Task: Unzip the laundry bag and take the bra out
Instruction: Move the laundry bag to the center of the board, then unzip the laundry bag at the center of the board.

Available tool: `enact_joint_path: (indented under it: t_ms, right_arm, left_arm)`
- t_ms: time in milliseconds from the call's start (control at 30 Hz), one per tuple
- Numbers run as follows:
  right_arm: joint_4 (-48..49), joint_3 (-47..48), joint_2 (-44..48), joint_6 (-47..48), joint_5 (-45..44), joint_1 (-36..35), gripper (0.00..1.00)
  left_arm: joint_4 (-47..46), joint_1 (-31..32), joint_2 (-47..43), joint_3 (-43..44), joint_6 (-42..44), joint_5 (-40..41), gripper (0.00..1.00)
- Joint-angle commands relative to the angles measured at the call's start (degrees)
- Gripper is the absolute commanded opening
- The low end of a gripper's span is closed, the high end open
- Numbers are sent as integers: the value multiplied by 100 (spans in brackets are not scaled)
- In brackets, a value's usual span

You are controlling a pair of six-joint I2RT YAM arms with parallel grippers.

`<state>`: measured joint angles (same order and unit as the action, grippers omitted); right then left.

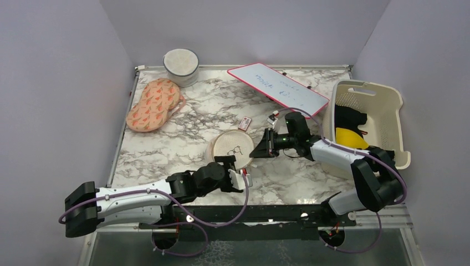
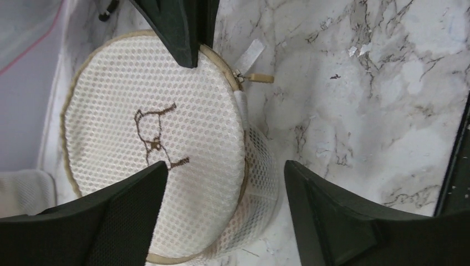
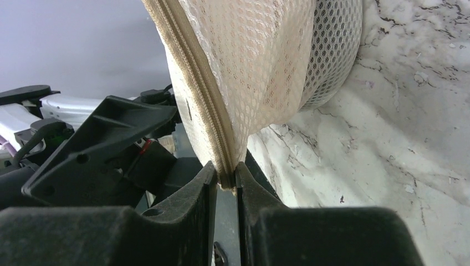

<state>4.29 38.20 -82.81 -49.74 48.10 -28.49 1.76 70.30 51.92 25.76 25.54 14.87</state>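
Note:
The laundry bag (image 1: 230, 148) is a round cream mesh pouch with a dark bra-shaped mark, lying on the marble table. My left gripper (image 1: 237, 173) is open at its near edge. In the left wrist view the gripper (image 2: 224, 185) has one finger over the bag's face (image 2: 155, 138) and one beyond its side wall. My right gripper (image 1: 257, 151) is shut on the bag's right rim. In the right wrist view the gripper (image 3: 226, 176) pinches the tan zipper seam of the bag (image 3: 260, 55). The zipper pull (image 2: 258, 78) lies at the rim. The bra is hidden.
An orange-patterned peach pouch (image 1: 154, 104) and a round cream pouch (image 1: 180, 66) sit at the back left. A whiteboard (image 1: 277, 87) lies at the back. A cream basket (image 1: 382, 100) with black and yellow clothes stands on the right. A small tag (image 1: 244, 123) lies behind the bag.

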Motion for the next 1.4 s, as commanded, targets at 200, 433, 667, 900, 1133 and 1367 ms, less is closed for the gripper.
enact_joint_path:
  t_ms: [200,433,667,900,1133,1367]
  right_arm:
    - [148,-68,233,-134,233,-5,16]
    - [96,-47,301,-100,125,-66,16]
    - [-596,211,401,544,-358,-130,26]
    - [-1891,987,526,1698,-1233,-130,52]
    - [-1600,682,1552,2735,-1905,-188,73]
    - [-250,-158,2105,2847,-3354,-1540,70]
  left_arm:
    - [-1304,108,650,28,971,-127,59]
    - [-1416,244,776,3,604,255,39]
    - [-1212,252,514,72,269,565,0]
    - [-1001,242,530,293,-374,883,0]
    - [-1080,177,521,386,-960,1327,0]
    - [-1006,-382,476,586,-1698,705,0]
